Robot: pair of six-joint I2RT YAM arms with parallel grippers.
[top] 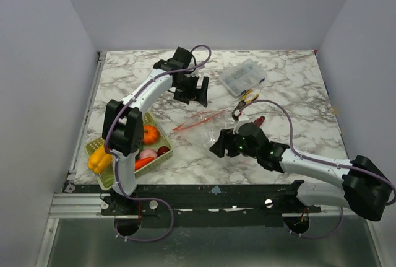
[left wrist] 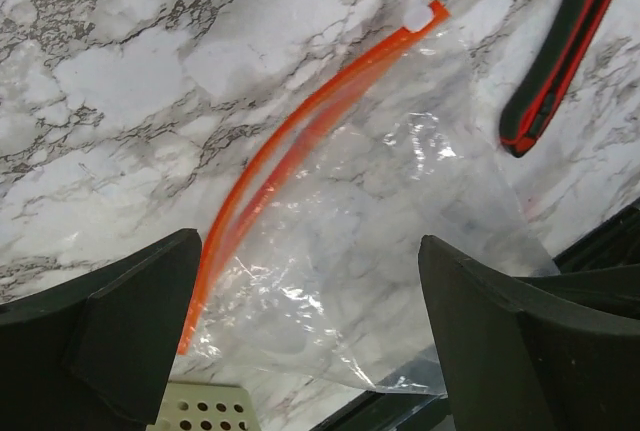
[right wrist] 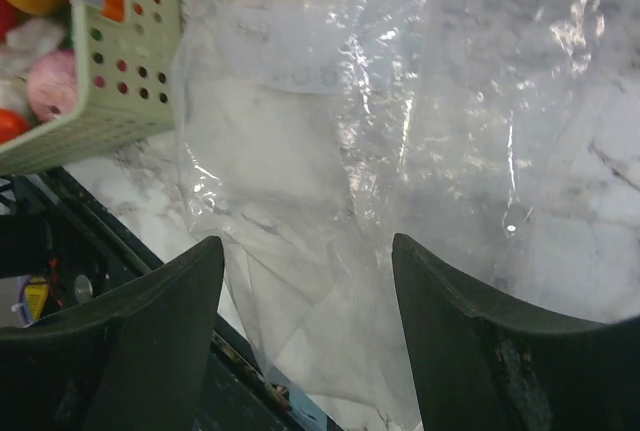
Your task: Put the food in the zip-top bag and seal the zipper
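Note:
The clear zip-top bag (top: 199,126) lies flat and empty on the marble between my grippers, its red-orange zipper (top: 201,118) along the far edge. In the left wrist view the bag (left wrist: 380,241) and zipper (left wrist: 290,141) lie below my open, empty left gripper (left wrist: 310,351), which hovers behind the bag (top: 195,96). My right gripper (top: 218,143) is open and empty, low over the bag's near edge (right wrist: 330,201); its fingers (right wrist: 160,331) straddle the plastic (right wrist: 310,341). The food, an orange pumpkin (top: 150,134), a yellow piece (top: 99,160) and red and pink pieces (top: 148,155), sits in the basket.
The pale green mesh basket (top: 162,135) stands at the front left, its corner near the bag (right wrist: 120,101). A red-and-black utility knife (left wrist: 560,51) lies right of the bag. A clear packet of small parts (top: 242,76) and a small tool (top: 247,97) lie at the back right.

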